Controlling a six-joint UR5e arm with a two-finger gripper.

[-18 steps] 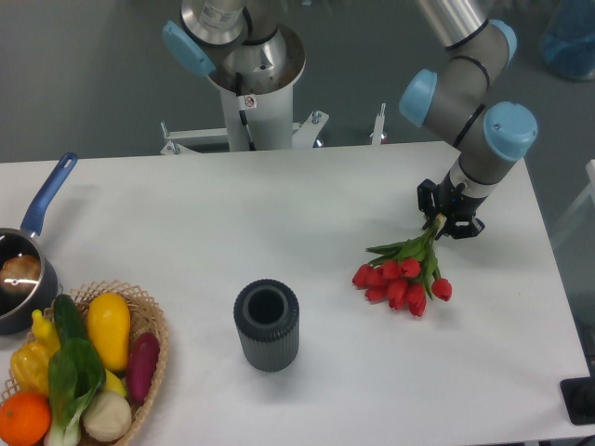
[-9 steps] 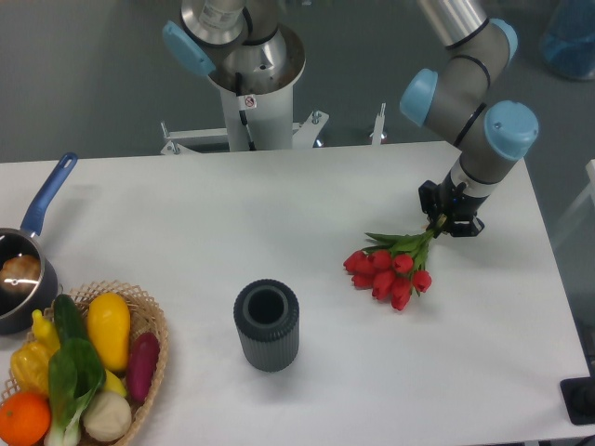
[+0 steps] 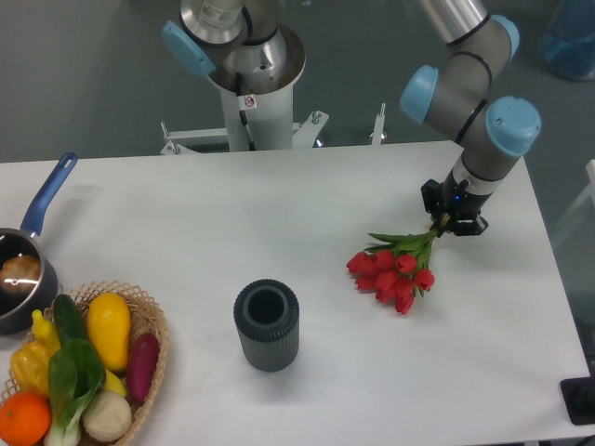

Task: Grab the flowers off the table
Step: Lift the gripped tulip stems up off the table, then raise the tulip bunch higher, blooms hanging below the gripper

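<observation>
The flowers [image 3: 394,272], a bunch of red tulips with green leaves, hang over the right part of the white table [image 3: 279,214], heads pointing down and to the left. Their thin pale stems run up to the right into my gripper [image 3: 447,223], which is shut on the stem ends. The black gripper sits under the grey and blue wrist of the arm [image 3: 483,111]. From this view I cannot tell whether the flower heads touch the tabletop; a faint shadow lies just beneath them.
A dark ribbed cylindrical vase [image 3: 267,325] stands upright near the table's middle front. At the front left a wicker basket [image 3: 149,321] holds vegetables and fruit. A blue-handled pot [image 3: 23,269] sits at the left edge. The arm's base [image 3: 246,84] stands behind the table.
The flower heads swung left and up a little a second ago, then settled slightly right. The gripper has shifted a few pixels to the right, still holding the stems.
</observation>
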